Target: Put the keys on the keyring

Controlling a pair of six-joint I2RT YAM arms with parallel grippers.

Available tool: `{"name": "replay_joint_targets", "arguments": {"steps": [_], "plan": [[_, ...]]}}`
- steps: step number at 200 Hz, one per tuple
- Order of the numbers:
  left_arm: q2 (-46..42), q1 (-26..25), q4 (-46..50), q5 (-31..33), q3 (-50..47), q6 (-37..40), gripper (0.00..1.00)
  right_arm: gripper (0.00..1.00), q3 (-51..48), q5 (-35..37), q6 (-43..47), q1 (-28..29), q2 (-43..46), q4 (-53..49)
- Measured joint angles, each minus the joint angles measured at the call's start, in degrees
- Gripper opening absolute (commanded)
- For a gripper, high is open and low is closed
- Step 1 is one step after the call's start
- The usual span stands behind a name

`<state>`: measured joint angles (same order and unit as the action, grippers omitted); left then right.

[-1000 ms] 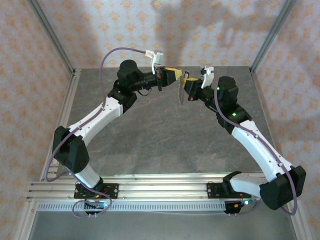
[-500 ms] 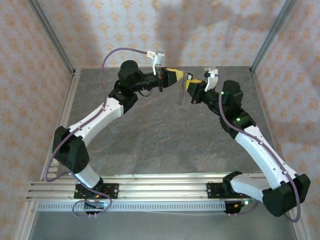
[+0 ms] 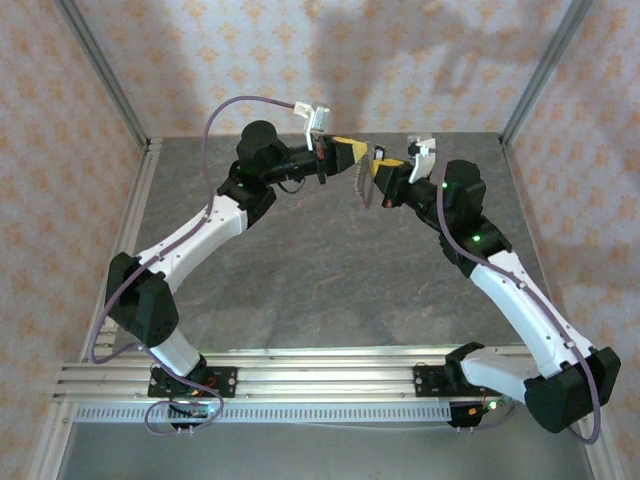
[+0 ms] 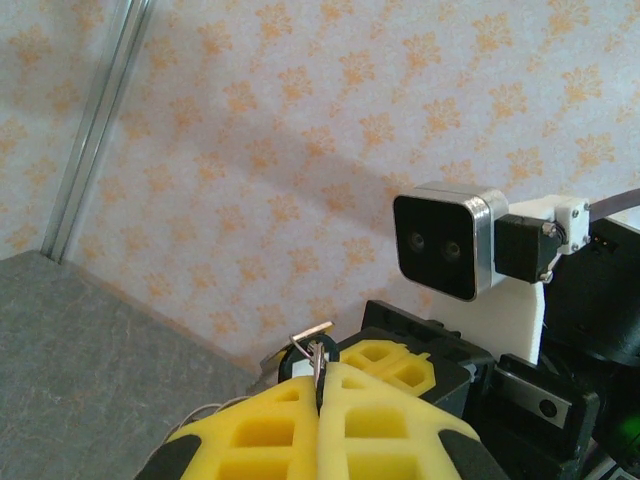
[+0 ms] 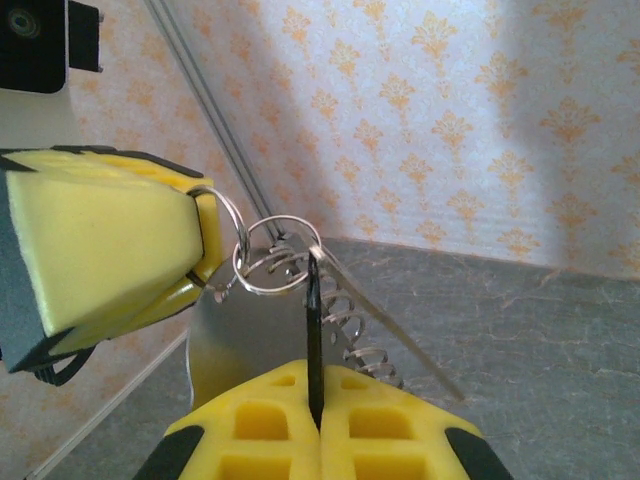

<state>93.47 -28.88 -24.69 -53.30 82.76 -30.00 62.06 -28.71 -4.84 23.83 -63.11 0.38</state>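
Both grippers meet in mid-air above the far part of the table. My left gripper [image 3: 352, 154] [image 4: 320, 388] is shut on the keyring [image 4: 318, 362], a thin silvery wire loop that also shows in the right wrist view [image 5: 281, 256]. My right gripper [image 3: 379, 170] [image 5: 316, 388] is shut on the key [image 5: 313, 318]. The key's dark head stands edge-on between the yellow pads, and its silvery blade slants away to the lower right. The top of the key's head is at the loop. A silvery coil [image 3: 361, 186] [image 5: 362, 322] dangles from the rings between the two grippers.
The grey stone-patterned table top [image 3: 330, 270] lies well below both grippers. Patterned walls stand at the back and sides, with metal corner posts [image 3: 100, 75]. The left wrist camera [image 4: 446, 244] sits close behind the left fingers.
The right arm shifted its wrist up and to the right early in the second, then held. The dangling coil has swung and turned. The left arm has barely moved.
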Motion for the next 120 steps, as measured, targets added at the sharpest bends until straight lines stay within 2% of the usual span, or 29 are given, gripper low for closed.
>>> {"name": "replay_joint_targets", "arguments": {"steps": [120], "plan": [[0.0, -0.3, 0.0, 0.0, 0.0, 0.0, 0.00, 0.00, 4.5, -1.5, 0.2, 0.0, -3.0, -1.2]]}}
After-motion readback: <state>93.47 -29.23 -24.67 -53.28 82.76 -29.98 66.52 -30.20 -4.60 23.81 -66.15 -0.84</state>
